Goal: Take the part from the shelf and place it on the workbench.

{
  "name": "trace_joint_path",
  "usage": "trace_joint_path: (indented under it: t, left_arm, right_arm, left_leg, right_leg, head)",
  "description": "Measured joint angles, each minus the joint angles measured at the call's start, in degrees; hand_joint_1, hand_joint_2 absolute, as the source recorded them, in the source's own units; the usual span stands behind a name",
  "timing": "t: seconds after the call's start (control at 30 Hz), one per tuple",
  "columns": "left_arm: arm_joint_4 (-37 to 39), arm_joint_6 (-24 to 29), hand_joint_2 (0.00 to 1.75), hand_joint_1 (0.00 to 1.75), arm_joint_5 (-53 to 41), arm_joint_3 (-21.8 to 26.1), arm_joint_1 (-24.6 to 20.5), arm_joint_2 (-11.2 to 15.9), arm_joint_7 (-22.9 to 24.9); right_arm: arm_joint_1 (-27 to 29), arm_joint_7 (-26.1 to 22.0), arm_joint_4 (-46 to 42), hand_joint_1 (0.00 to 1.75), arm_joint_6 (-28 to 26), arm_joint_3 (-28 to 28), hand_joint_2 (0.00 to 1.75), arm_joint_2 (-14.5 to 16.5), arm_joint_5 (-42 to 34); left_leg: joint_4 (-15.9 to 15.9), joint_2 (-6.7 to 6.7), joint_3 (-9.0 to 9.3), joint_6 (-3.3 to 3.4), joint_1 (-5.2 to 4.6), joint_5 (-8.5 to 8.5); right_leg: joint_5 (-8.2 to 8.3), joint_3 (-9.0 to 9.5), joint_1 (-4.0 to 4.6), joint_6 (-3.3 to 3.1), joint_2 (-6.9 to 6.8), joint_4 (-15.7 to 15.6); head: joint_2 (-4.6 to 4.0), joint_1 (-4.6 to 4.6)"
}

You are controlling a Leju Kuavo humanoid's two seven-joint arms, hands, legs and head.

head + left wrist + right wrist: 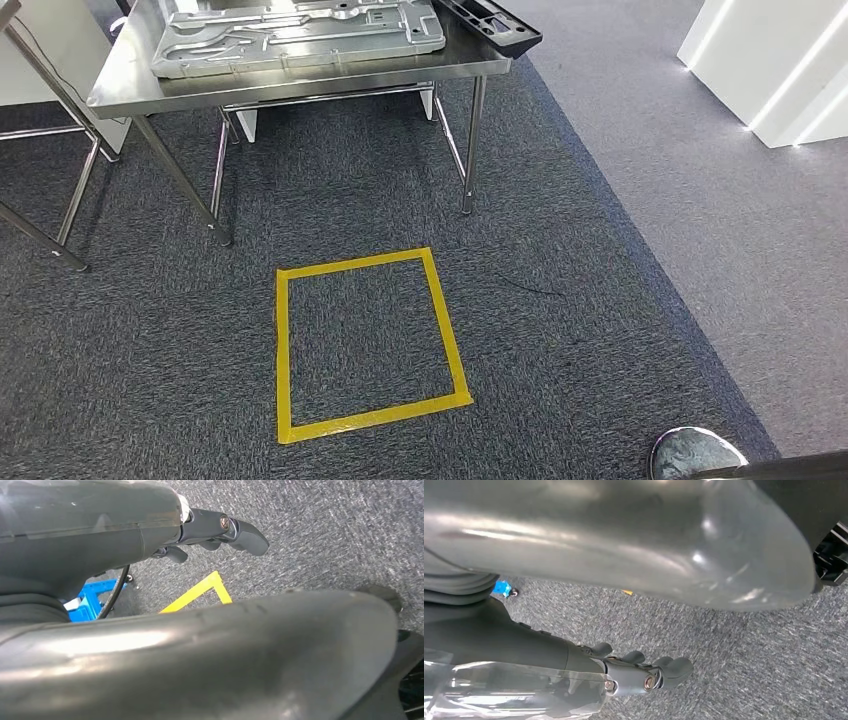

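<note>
Ahead, we see the grey metal part lying flat on the steel workbench, well apart from both hands. Our left hand and right hand hang over carpet, fingers loosely extended, holding nothing (yellow tape square nearby).

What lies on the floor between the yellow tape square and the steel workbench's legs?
Bare dark grey carpet, as the head view shows: nothing rests between the yellow tape square and the workbench legs.
</note>
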Motion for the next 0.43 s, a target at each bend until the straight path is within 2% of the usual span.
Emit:
trace_joint_path:
  t: [0.43]
  left_arm:
    - [0.0, 0.67, 0.0, 0.0, -1.38, -0.2, -0.03, 0.0, -1.59]
  right_arm:
    - [-0.07, 1.35, 0.05, 0.0, -0.69, 0.0, 0.0, -0.02, 0.44]
  left_leg:
    - [0.0, 0.0, -0.01, 0.0, 0.0, 0.0]
  right_leg:
    - [0.0, 0.0, 0.0, 0.0, 0.0, 0.0]
  head:
    - [0.0, 0.0]
